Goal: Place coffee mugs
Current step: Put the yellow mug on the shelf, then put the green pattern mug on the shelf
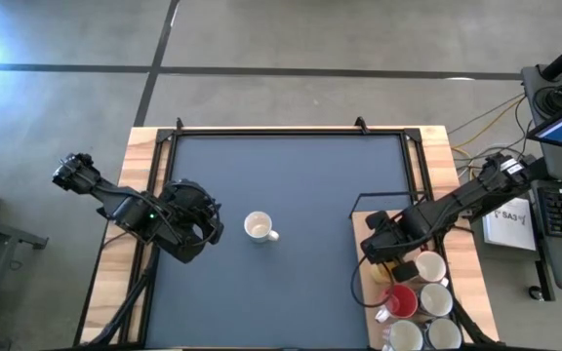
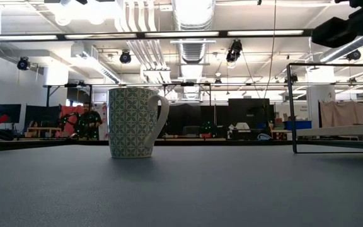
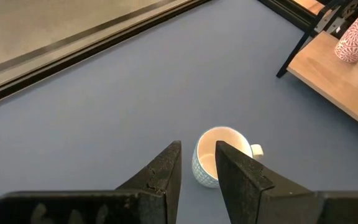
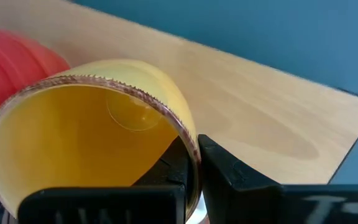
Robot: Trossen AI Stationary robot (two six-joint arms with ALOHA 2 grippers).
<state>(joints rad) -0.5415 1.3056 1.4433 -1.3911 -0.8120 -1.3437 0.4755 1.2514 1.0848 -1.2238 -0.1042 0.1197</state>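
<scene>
My right tool point(image 4: 191, 163) pinches the yellow mug point(image 4: 92, 124) by its rim, but the rim's near side reaches the wrist picture's edge. The red mug point(image 4: 11, 56) behind it is half hidden. From above, my arm covers that yellow mug, and two white mugs point(image 1: 424, 336) are cut off.

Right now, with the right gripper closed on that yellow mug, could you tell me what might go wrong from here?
1. The right gripper pinches only the rim wall of the yellow mug, which is tilted; it could slip or swing when carried.
2. The red mug sits right against it among the crowded mugs, so lifting may knock a neighbour.
3. The patterned mug already stands mid-table near the left gripper, so a careless placement could bump it.
</scene>
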